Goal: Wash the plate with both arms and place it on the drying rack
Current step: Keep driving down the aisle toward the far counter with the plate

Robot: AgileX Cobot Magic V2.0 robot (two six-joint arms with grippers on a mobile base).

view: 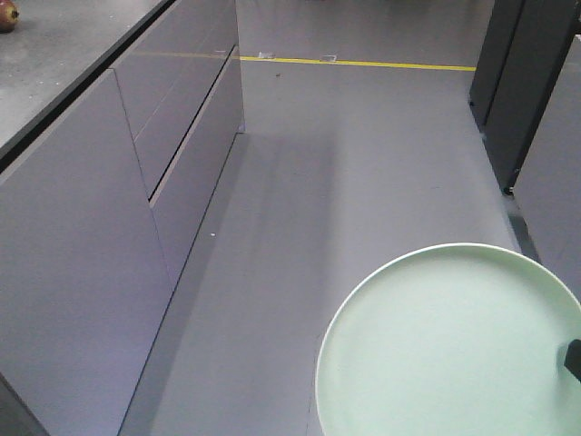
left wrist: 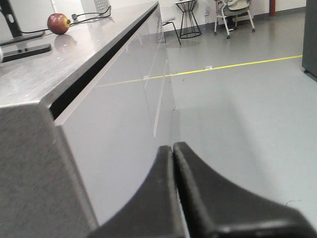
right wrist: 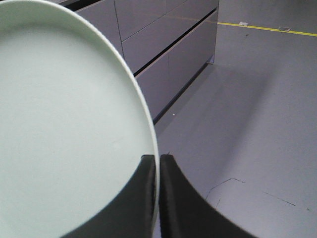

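The plate [right wrist: 64, 124] is held up by its edge. In the right wrist view it fills the left side of the frame, pale mint and plain, and its thin rim runs down into the right gripper [right wrist: 157, 159], whose two black fingers are pinched on it from either side at bottom centre. In the front-facing view the same plate sits in the lower right corner, cut off by the bottom and right edges, with the grey floor [view: 345, 182] showing behind it. A small black part [view: 573, 360] overlaps it at the right edge, with too little showing to tell what it is. The left gripper [left wrist: 173, 148] shows at the bottom centre of its own wrist view, fingers pressed flat together with nothing between them, over the floor beside a long cabinet [left wrist: 114, 134]. That cabinet has pale grey fronts with drawer gaps, and a dark-edged speckled countertop [left wrist: 64, 64] runs to the upper left of the frame. On the countertop at the upper left lies a red fruit [left wrist: 58, 23], with a dark flat stand base [left wrist: 25, 49] near it. A yellow line [left wrist: 237, 64] crosses the floor in the upper half of that frame, and beyond it, at the top, stand a wire-framed black stool [left wrist: 188, 20] and an office chair [left wrist: 233, 12]. In the front-facing view, tall dark units [view: 517, 82] stand at the upper right
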